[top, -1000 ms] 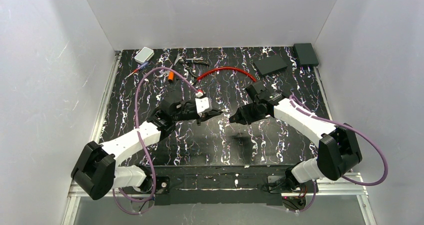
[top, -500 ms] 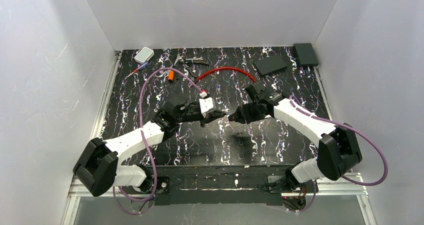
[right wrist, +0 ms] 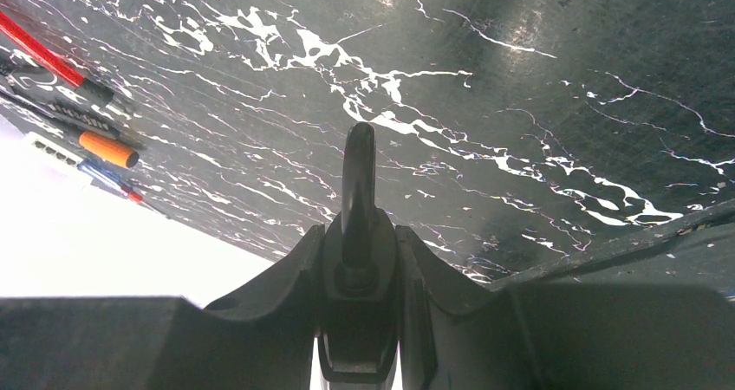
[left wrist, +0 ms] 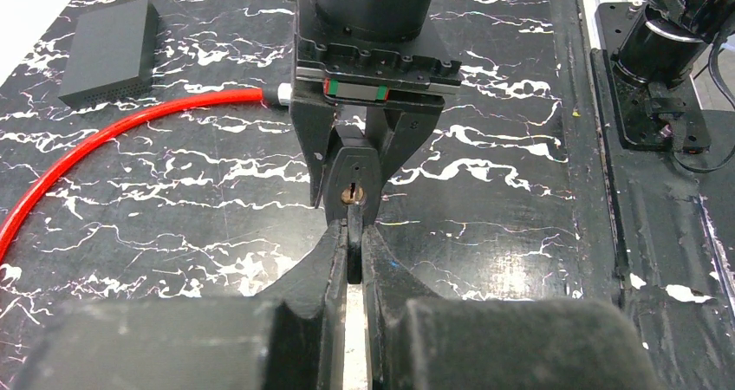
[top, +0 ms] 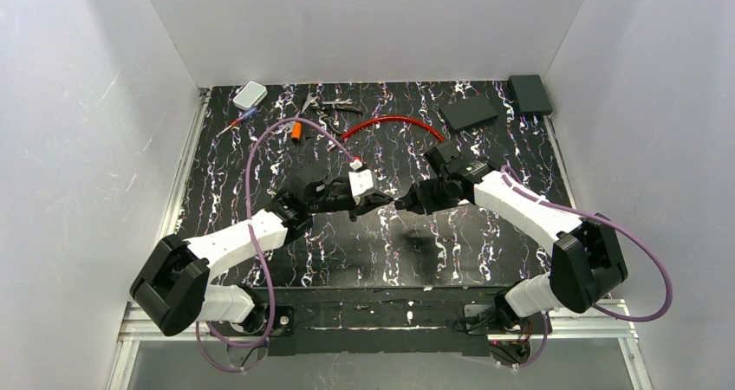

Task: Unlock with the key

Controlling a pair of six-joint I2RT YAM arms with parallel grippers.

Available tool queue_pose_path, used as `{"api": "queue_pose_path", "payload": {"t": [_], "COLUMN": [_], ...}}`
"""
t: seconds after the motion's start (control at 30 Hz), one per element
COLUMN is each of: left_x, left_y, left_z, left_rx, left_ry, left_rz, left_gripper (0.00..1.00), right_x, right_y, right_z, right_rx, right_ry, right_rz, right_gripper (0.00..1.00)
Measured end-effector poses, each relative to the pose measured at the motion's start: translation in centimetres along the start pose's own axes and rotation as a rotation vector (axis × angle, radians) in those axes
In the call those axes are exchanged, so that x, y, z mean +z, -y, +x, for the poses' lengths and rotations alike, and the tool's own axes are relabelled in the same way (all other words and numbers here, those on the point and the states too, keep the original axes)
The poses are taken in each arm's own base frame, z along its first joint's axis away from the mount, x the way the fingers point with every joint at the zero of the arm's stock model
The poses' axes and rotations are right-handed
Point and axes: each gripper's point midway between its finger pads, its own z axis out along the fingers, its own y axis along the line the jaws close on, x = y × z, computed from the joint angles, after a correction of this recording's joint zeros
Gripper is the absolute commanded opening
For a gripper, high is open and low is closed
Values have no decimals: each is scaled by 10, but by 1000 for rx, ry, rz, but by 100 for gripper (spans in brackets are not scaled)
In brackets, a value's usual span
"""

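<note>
My right gripper (top: 407, 204) is shut on a small black padlock (left wrist: 353, 175) and holds it above the table's middle. The lock's brass keyhole (left wrist: 352, 191) faces my left wrist camera. In the right wrist view the lock body (right wrist: 358, 299) sits between the jaws with its shackle (right wrist: 358, 178) sticking out forward. My left gripper (top: 387, 200) is shut on a thin dark key (left wrist: 354, 253). The key's tip is right at the keyhole; I cannot tell how far in it is.
A red cable (top: 392, 122) arcs across the far table. Behind it lie two black boxes (top: 468, 113) (top: 530, 94), a white box (top: 250, 94), an orange-tipped pen (top: 297, 131) and small metal tools (top: 334, 106). White walls enclose the table.
My left arm has moved right, carrying the key up to the lock. The gap between the two grippers has closed. The right gripper has barely moved.
</note>
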Motion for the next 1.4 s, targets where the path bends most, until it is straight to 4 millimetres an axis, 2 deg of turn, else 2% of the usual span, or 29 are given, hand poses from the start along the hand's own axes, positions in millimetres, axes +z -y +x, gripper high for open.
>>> {"api": "queue_pose_path", "payload": {"t": [0.5,0.9,1.23,1.4], "left_x": [2,7,8,8], "left_y": [1,2,-3,-9], "left_z": [3,15,17,20], "left_rx": [7,-11,-7,-7], "left_ry": [-8,-36,-38,-55], "left_rz": [-1,1,-18,-56], "left_gripper": [0,0,0,0], "right_x": [0,3,3,3], "right_y": [-1,1,-1,-6], "right_z": [0,-1,-1,5], "right_rx": [12,23,22,16], "right_ry": [0,-2,0,-23], "right_rz": [-2,1,-9,-31], "right_gripper": [1,1,1,1]}}
